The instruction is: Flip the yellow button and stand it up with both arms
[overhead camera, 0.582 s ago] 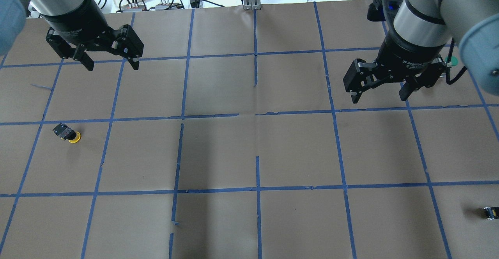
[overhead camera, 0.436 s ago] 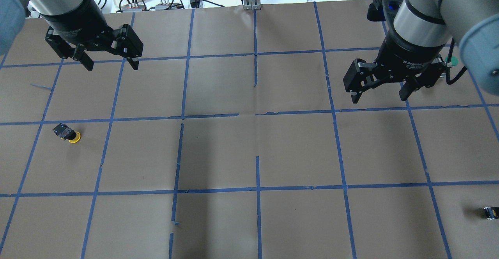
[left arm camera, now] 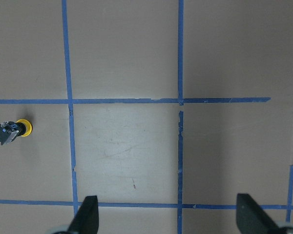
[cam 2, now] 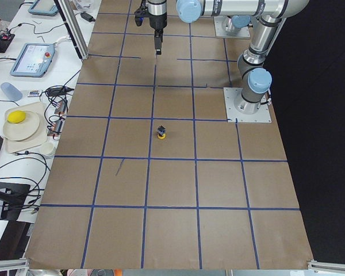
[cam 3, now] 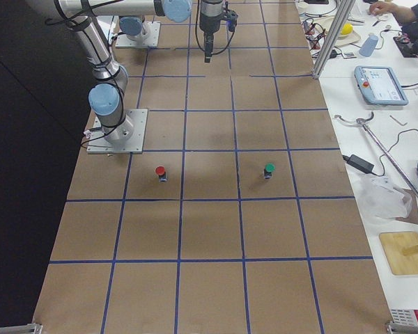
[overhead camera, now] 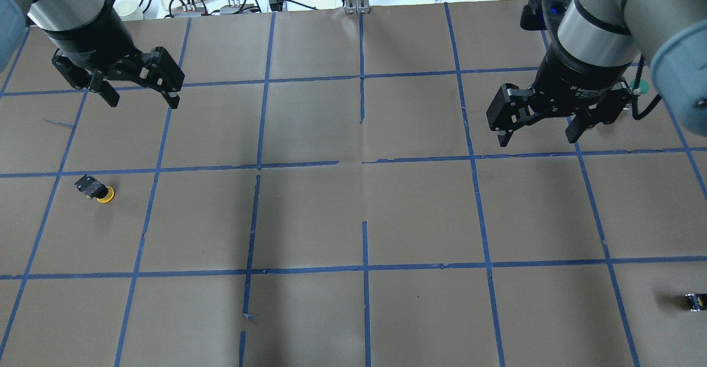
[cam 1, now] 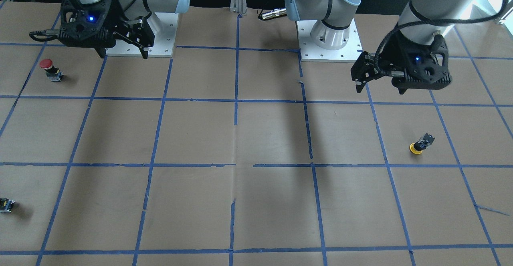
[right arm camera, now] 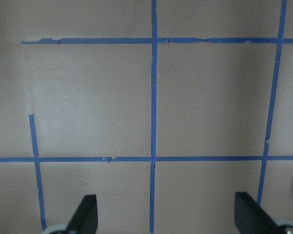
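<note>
The yellow button [overhead camera: 98, 190] lies tipped over on the brown paper in a left grid square, cap toward the right, black body toward the left. It also shows in the front view [cam 1: 419, 145], the exterior left view [cam 2: 162, 133] and at the left edge of the left wrist view [left arm camera: 12, 130]. My left gripper [overhead camera: 143, 100] is open and empty, hovering beyond the button and a little to its right [cam 1: 380, 89] [left arm camera: 168, 214]. My right gripper [overhead camera: 537, 137] is open and empty, far off over the right half [cam 1: 123, 54] [right arm camera: 166, 214].
A red-capped button [cam 1: 47, 66] stands near the right arm's base, and a green-capped button [cam 3: 269, 169] stands under the right arm. The red-capped button's base shows at the near right edge. Cables and a plate lie beyond the far edge.
My left gripper has moved left and a little toward the yellow button, still open. The right gripper and the button have not moved.
</note>
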Robot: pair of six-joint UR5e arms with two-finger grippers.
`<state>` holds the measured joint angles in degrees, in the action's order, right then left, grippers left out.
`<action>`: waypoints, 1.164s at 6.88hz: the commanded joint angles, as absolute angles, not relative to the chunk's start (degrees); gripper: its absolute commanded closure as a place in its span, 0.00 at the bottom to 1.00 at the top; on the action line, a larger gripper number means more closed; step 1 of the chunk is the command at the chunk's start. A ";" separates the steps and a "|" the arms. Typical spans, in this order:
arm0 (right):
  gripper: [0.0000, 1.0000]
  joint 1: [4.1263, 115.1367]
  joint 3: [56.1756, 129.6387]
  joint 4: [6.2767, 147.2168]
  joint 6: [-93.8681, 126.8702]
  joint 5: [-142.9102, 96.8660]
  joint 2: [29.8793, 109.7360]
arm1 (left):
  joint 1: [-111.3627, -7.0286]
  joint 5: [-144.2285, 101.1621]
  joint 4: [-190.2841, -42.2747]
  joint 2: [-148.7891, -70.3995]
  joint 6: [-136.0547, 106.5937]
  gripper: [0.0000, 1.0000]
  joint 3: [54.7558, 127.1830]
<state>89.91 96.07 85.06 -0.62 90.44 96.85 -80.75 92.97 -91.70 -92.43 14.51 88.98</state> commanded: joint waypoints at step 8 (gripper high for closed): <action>0.00 89.91 96.06 84.99 -0.53 90.35 96.86 | -52.30 90.53 -60.91 -107.67 66.71 0.04 106.51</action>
